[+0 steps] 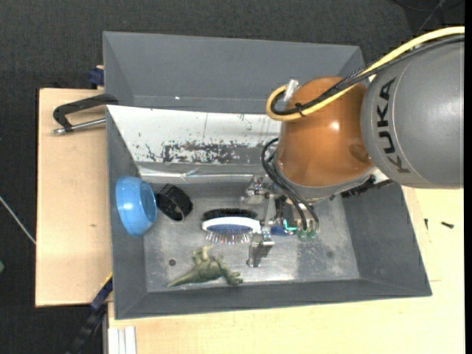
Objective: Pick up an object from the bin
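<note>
At bin (332,253) centre, hand (257,221) low, spread wide astride white-blue brush (228,227) end.

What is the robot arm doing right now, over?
Gripper low at the right end of the white-and-blue brush. Green toy dinosaur close by. Blue bowl well clear, left.

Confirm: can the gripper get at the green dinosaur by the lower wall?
Probably yes: the dinosaur lies alone, nothing on it; the gripper hangs close by, at the end of the brush.
</note>
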